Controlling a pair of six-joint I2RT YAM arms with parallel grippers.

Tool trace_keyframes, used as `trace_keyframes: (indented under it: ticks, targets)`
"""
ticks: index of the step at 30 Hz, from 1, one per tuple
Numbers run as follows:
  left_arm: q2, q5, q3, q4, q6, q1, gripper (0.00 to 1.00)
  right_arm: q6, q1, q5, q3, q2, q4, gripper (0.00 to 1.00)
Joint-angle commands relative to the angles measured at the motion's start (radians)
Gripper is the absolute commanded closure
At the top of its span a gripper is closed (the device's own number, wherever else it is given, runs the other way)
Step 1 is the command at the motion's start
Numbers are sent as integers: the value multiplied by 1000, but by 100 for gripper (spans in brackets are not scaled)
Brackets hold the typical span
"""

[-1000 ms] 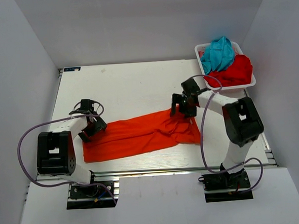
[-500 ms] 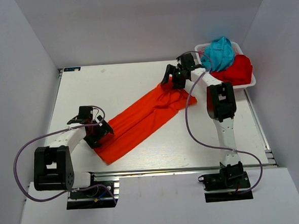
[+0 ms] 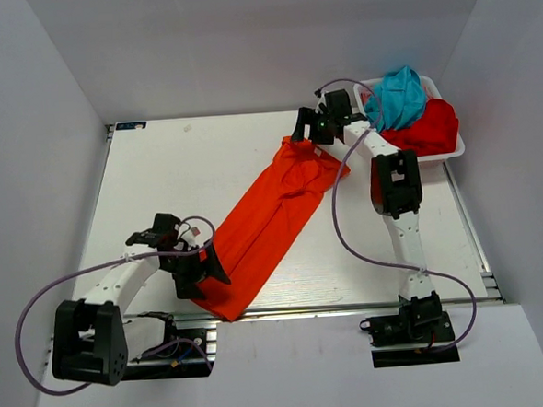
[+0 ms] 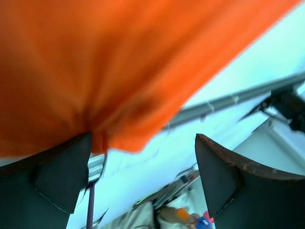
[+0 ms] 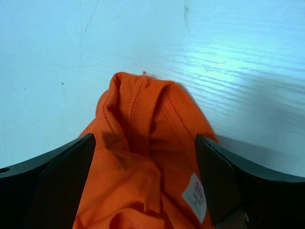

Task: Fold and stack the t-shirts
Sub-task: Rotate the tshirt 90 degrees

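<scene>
watching the orange-red t-shirt (image 3: pixel 271 220) lying drawn out into a long narrow band on the table (image 3: pixel 177 172), slanting from the near edge, a little left of the middle, up toward the far right corner. showing bright, plain fabric, broader and rumpled at the far end, with folds gathering there, narrowing to a rounded tip close to the near edge.

spotting the left gripper (image 3: pixel 213 268) low at that near end, on the left side of the band, touching the cloth. seeing, from the left wrist, both dark fingers (image 4: pixel 52 176) spread wide, with orange cloth hanging blurred above them and bunching against the left-hand one; not pinching anything between them as far as can be told.

moving up to the right gripper (image 3: pixel 307 134), sitting at the far end of the shirt, near the far edge. seeing its jaws standing wide apart too, from the right wrist, with the shirt's end heaped between them, a stitched seam ridging up the middle and a small white label (image 5: pixel 195 193) showing low on the right; no squeeze on the cloth visible.

noting the teal-blue t-shirt (image 3: pixel 396 99) crumpled on top of the deeper red t-shirt (image 3: pixel 430 127), both piled in the white basket (image 3: pixel 435 156) at the far right corner, well apart from the left gripper.
</scene>
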Motion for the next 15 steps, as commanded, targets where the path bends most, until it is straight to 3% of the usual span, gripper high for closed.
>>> trace_keyframes:
  ticks: [1, 6, 9, 13, 15]
  targets:
    - [-112, 37, 108, -115, 95, -10, 1, -136, 3, 120, 31, -155, -12, 10]
    - [-138, -72, 310, -95, 145, -10, 1, -177, 72, 224, -38, -282, -134, 10]
    - [-118, -220, 386, -18, 83, -10, 1, -147, 144, 360, -98, -320, -208, 10]
    - [-118, -300, 397, 132, 32, -10, 1, 50, 205, 524, -197, -401, -381, 10]
    - [-118, -300, 368, 148, 41, 1, 1, 82, 230, 559, -303, -432, -360, 10]
